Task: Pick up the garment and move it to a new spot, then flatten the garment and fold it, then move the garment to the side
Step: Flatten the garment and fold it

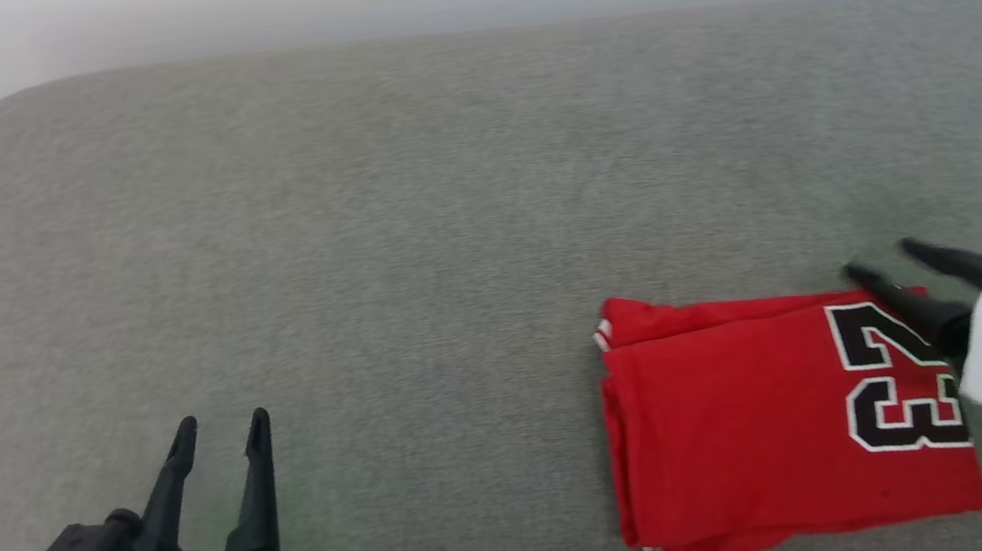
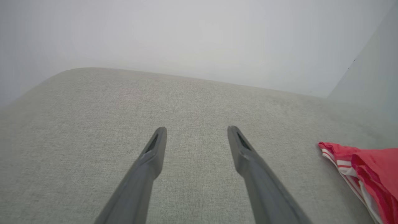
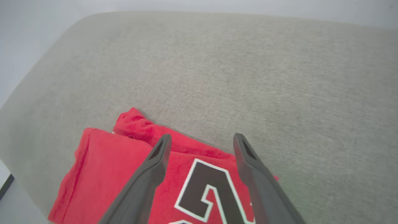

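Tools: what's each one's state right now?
Left tool: open, empty.
Right tool: open, above the shirt, holding nothing.

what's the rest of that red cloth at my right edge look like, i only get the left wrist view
observer: it's a shirt, folded into a neat rectangle and lying flat on the grey cushion.
operator: anything on top of it
observer: only a print, a black 23 edged in white, at the end furthest from your gripper.
operator: is the right gripper holding it
observer: no, the right gripper is open, fingers spread above the shirt's corner by that number, with nothing pinched between them.
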